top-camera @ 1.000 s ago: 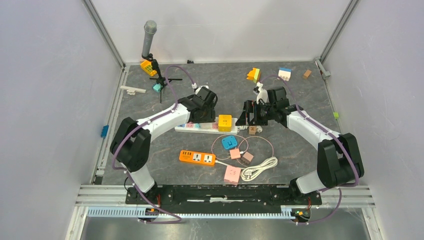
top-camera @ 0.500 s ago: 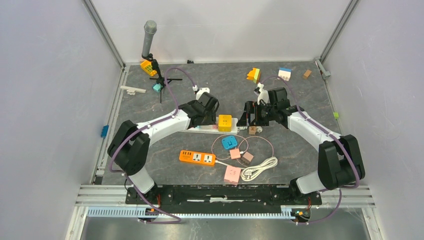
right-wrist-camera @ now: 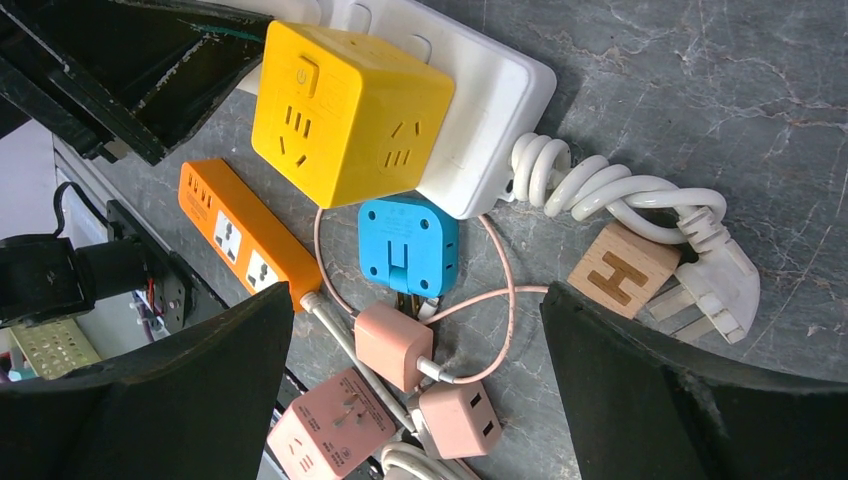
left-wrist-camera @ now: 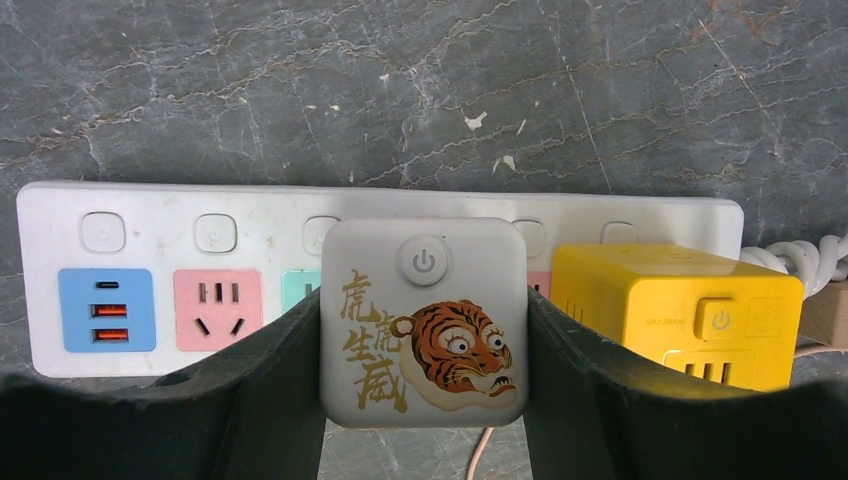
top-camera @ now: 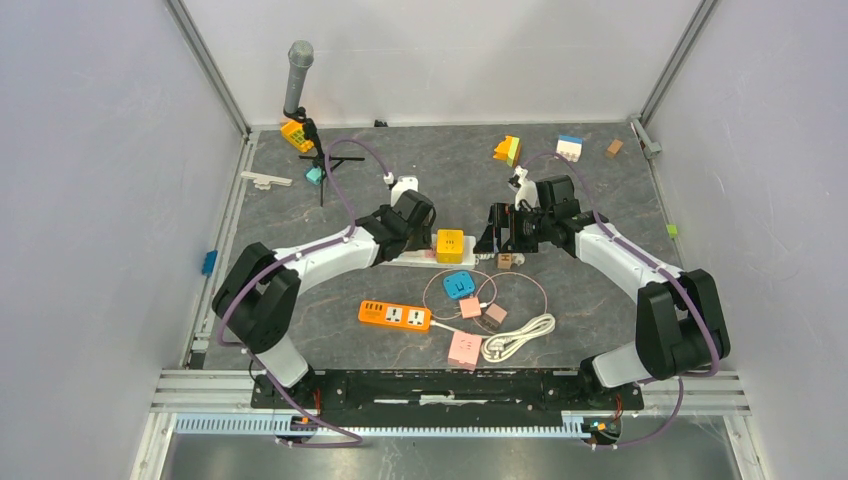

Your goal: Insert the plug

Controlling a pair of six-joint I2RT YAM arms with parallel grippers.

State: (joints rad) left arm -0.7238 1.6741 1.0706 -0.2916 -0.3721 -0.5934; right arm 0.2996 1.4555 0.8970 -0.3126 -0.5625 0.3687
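My left gripper [left-wrist-camera: 423, 345] is shut on a white cube plug with a tiger picture [left-wrist-camera: 423, 310], one finger on each side. The plug sits over the middle sockets of the white power strip [left-wrist-camera: 150, 215], just left of a yellow cube adapter [left-wrist-camera: 680, 310] plugged into the strip. I cannot tell if its pins are in. In the top view the left gripper [top-camera: 408, 228] is over the strip [top-camera: 415, 258], next to the yellow cube [top-camera: 449, 245]. My right gripper [top-camera: 497, 232] is open and empty by the strip's right end, also shown in the right wrist view [right-wrist-camera: 415, 380].
Near the strip's right end lie its coiled white cord and plug [right-wrist-camera: 720, 285] and a wooden H block [right-wrist-camera: 622, 270]. In front lie a blue adapter [right-wrist-camera: 408, 245], an orange power strip [right-wrist-camera: 245, 235], pink chargers [right-wrist-camera: 395, 345] and a pink cable. Toy blocks [top-camera: 507, 150] and a microphone stand [top-camera: 297, 75] sit at the back.
My left gripper has barely moved over the white strip with the tiger plug. The right arm has not moved.
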